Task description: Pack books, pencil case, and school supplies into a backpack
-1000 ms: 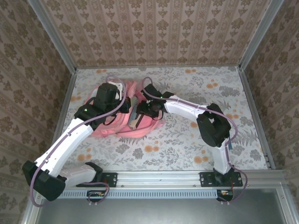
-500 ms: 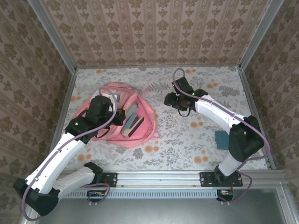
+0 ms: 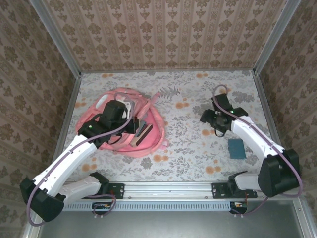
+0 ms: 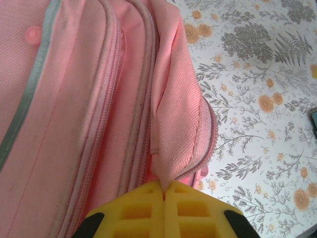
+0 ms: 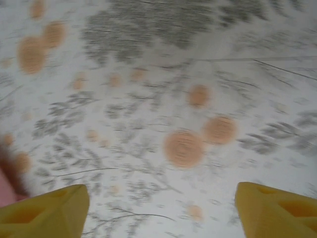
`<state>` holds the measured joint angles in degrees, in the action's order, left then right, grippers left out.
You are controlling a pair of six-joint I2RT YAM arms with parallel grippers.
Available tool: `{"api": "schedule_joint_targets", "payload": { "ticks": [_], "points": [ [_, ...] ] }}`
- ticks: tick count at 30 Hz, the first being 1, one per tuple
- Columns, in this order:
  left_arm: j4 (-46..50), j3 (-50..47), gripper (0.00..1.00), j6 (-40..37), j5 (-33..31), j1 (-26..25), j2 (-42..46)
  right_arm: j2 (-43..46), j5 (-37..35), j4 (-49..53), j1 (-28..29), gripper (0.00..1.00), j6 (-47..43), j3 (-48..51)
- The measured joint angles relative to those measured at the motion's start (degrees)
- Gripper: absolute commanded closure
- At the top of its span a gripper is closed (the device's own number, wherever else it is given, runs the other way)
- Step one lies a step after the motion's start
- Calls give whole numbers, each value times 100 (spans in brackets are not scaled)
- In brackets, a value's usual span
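**Soft Bag Pinched at the Zip**

The pink backpack [image 3: 156, 136] is seen lying left of centre on the flowered table [image 3: 188, 148]. A fold beside its zip is pinched by the fully closed left claw [image 4: 163, 191]. The right claw [image 5: 161, 213] is held wide apart over bare tabletop, with nothing in it. A teal piece [image 3: 237, 148] is seen flat near the right arm. The fabric is judged soft and limp (it would likely sag if released), so the rim by the zip is best gripped. The thin teal piece is best taken by its edges. No readable writing is shown.
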<state>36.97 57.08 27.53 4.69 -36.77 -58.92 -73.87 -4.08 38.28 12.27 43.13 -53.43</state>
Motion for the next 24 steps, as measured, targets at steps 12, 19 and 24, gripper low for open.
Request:
{"api": "schedule_joint_targets", "payload": {
  "ticks": [12, 19, 24],
  "points": [
    [-413, -13, 100, 39, 9, 0, -63, 975, 79, 417, -2253, 1, 9, 1471],
    [-417, -13, 100, 39, 9, 9, -63, 789, 498, 221, -2540, 1, 11, 1849],
    [-437, -13, 100, 37, 22, 11, -125, 549, 1062, -214, -2396, 0, 125, 1950]
  ]
}}
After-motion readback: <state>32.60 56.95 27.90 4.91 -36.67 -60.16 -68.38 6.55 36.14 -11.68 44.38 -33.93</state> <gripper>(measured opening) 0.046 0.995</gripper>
